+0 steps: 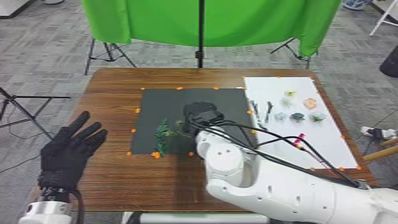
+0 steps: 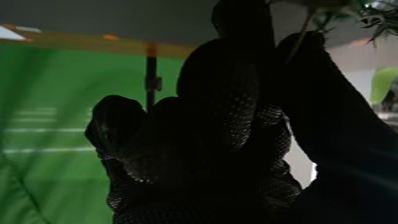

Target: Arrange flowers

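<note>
Over the middle of the dark mat [image 1: 169, 107], my right hand [image 1: 203, 113] has its fingers curled, with a thin green sprig [image 1: 181, 126] beside it. The right wrist view shows the right hand [image 2: 222, 95] pinching a thin stem [image 2: 304, 31] between thumb and fingers, with green leaves [image 2: 380, 21] nearby. A leafy green branch [image 1: 162, 136] lies on the mat's left part. On the white sheet [image 1: 275, 87] are a yellow flower [image 1: 290, 93], a peach flower [image 1: 309, 103], green rosettes [image 1: 298, 116], dark stems [image 1: 269, 110] and a pink item [image 1: 299, 139]. My left hand [image 1: 67, 157] is open at the table's left edge.
Orange tape pieces [image 1: 156, 155] mark the edges of the mat and sheet on the brown table [image 1: 115, 100]. Black cables run along the right arm, across the sheet's lower part. A green backdrop [image 1: 160, 22] on a stand is behind the table.
</note>
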{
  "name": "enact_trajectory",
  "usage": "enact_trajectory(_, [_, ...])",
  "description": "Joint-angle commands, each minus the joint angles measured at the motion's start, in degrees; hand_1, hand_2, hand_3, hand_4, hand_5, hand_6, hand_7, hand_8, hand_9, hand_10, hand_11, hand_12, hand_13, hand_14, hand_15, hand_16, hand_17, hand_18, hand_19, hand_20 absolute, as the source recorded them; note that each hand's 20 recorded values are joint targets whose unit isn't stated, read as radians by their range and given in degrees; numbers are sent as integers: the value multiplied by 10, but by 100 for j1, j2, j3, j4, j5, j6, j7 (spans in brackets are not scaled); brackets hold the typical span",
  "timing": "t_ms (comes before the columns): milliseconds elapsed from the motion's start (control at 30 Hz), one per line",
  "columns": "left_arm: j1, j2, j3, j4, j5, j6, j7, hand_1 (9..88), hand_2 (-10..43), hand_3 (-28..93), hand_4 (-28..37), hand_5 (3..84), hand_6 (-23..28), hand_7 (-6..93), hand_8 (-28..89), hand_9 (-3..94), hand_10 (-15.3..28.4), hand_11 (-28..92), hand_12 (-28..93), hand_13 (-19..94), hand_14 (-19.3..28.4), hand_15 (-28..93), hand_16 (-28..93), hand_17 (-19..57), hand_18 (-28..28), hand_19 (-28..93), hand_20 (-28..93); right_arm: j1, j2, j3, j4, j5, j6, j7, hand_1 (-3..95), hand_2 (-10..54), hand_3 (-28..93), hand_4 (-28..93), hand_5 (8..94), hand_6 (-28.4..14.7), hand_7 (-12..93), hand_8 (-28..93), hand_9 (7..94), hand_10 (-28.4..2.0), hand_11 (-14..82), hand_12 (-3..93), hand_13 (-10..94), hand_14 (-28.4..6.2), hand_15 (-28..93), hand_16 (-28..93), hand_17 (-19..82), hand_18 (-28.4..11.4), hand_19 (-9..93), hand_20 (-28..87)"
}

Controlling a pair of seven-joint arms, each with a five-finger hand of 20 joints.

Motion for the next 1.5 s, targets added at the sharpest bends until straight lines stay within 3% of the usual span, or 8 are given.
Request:
enact_trajectory(33, [-72,-111,10,47,133,-121,-270,207,60,782,-283,370,75,109,-97,352,200,204,102,235,277,461,-82,-97,278,555,74,-165,-223,-52,170,49,-96,141,405,-17,716,-256,937,9,287,-154,937,-115,516,158,883,-101,746,218,459,-273,932,527])
enact_trajectory(433, [-32,3,35,39,35,-45,-238,213,59,782,-283,370,76,110,-97,352,199,206,101,235,276,462,-82,-97,277,555,74,-244,-92,-33,58,-187,27,213,346,-22,706,-252,937,1,233,-158,937,-115,473,160,865,-103,738,222,446,-279,932,522])
enact_trajectory(700, [64,109,84,28,-94,45,-27,213,59,783,-283,370,76,111,-97,352,199,205,100,235,276,462,-82,-97,278,556,75,-318,562,615,-515,-384,1084,174,323,-21,705,-244,937,-1,235,-147,937,-115,477,162,862,-104,747,218,444,-281,932,527])
enact_trajectory(867, [124,113,83,15,-108,60,82,213,59,783,-283,370,76,110,-97,352,199,205,101,235,277,461,-83,-97,278,556,75,-563,1170,1368,-783,24,1660,415,321,-26,714,-237,884,-20,146,-118,916,-128,379,200,808,-111,726,203,386,-278,931,426])
enact_trajectory(900, [100,57,59,22,-63,26,1,213,59,782,-283,370,76,110,-97,352,199,205,101,235,277,461,-83,-97,277,556,75,-604,1281,1472,-766,62,1682,528,324,-29,714,-234,851,-28,138,-113,888,-137,367,197,792,-110,719,196,375,-276,931,399])
enact_trajectory(1067, [190,67,78,1,-99,72,113,213,59,782,-283,370,76,110,-97,351,199,205,101,235,277,462,-82,-96,277,556,74,-810,1546,1940,-534,381,1670,840,328,-44,732,-233,689,-64,126,-108,780,-165,359,179,720,-134,701,157,321,-279,904,306])
enact_trajectory(1200, [172,-12,69,3,-53,30,59,213,60,781,-283,370,76,110,-97,351,199,205,101,235,276,462,-83,-97,277,556,74,-790,1546,1916,-177,449,1496,1059,333,-52,737,-236,641,-77,121,-108,737,-178,362,173,701,-140,707,146,311,-281,905,277])
enact_trajectory(1500, [138,29,121,5,-86,60,90,213,59,783,-283,369,76,110,-97,351,199,206,101,235,276,463,-83,-97,277,556,73,-624,1239,1554,423,705,1078,1303,335,-64,746,-243,613,-94,118,-107,712,-185,380,164,684,-148,735,136,303,-283,919,251])
